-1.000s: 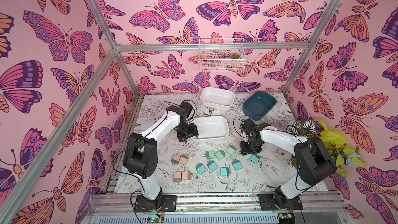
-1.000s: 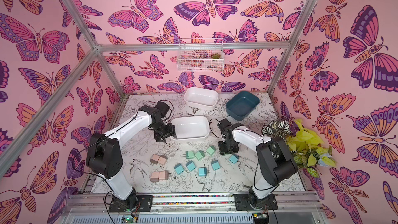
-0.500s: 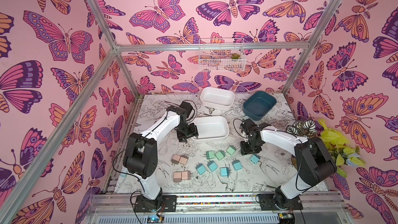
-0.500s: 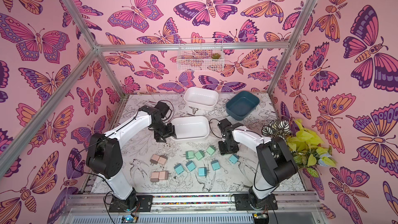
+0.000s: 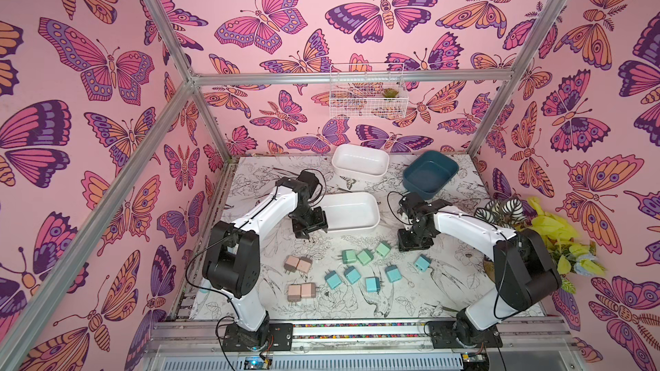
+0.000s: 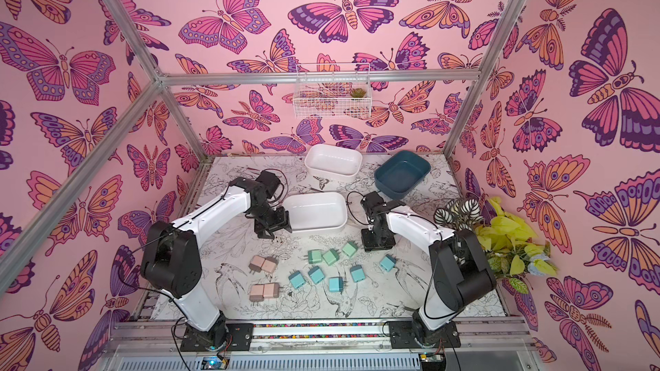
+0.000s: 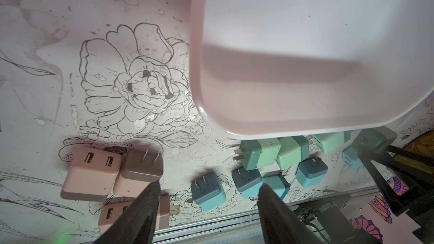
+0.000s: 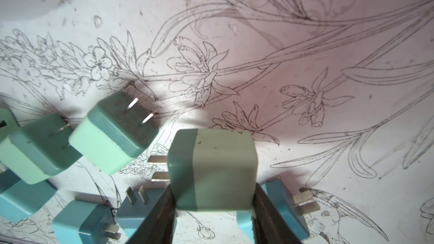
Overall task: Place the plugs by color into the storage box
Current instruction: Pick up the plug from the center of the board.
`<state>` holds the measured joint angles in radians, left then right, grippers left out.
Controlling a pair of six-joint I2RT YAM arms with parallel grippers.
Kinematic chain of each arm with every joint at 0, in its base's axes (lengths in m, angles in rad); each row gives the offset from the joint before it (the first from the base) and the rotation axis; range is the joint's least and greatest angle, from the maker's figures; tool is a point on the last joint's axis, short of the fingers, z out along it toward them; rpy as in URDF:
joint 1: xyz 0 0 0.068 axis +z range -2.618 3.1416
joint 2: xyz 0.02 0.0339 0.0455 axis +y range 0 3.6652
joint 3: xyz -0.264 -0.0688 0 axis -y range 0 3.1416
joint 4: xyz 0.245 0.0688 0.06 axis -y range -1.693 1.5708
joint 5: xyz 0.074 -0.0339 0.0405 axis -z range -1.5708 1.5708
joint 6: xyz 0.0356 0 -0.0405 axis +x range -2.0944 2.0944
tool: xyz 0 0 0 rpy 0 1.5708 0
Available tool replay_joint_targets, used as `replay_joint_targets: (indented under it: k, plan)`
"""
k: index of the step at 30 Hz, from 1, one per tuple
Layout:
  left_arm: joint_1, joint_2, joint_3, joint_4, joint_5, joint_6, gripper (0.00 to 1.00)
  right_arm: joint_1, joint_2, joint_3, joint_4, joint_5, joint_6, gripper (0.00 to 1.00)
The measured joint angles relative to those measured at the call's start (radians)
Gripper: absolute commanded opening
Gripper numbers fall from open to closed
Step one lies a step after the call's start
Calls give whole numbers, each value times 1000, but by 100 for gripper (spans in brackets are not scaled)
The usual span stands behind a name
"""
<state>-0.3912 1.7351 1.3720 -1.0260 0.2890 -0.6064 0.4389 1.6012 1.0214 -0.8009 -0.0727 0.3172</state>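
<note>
Pink plastic plugs [image 5: 298, 264], four of them in two pairs, lay at the left of the table [image 5: 446, 290], none yet sorted. Just behind them the left gripper [image 7: 209, 191] hovered beside the near white box [image 5: 351, 210], its fingers spread apart, with nothing between them and touching nothing. That box was bare, as were a second white box [image 5: 360, 158] and a dark blue box [image 5: 430, 174] farther back. Toward the middle, five teal-blue plugs [image 5: 351, 274] sat scattered on the flower-printed tabletop, with three mint-green plugs [image 5: 364, 256] in a row just behind them. At the right end of that row the right gripper [image 8: 213, 190] had its fingers [image 8: 162, 217] pressed against two opposite flat sides of a fourth mint plug [image 8: 220, 165]. It pinched the plug with the prongs pointing sideways, clear of the jaws. Whether that plug was off the table could not be told. The plugs looked light, hard and smooth. They seemed unlikely to give under pressure but apt to slip or twist if caught on a rounded corner. The flat side faces, away from the prongs, appeared the safest place to take hold.
</note>
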Motion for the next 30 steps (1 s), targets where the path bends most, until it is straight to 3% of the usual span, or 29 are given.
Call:
replay_joint_targets:
  k: [8, 16, 30]
  plan:
    - [0, -19, 0, 0, 3, 3, 68, 0, 9, 64, -44, 1, -4, 43]
    - [5, -24, 12, 0, 3, 1, 68, 0, 16, 245, -150, 18, -36, 44]
    - [30, -63, 16, 0, 2, -5, 68, 2, 159, 510, -242, -2, -56, 44]
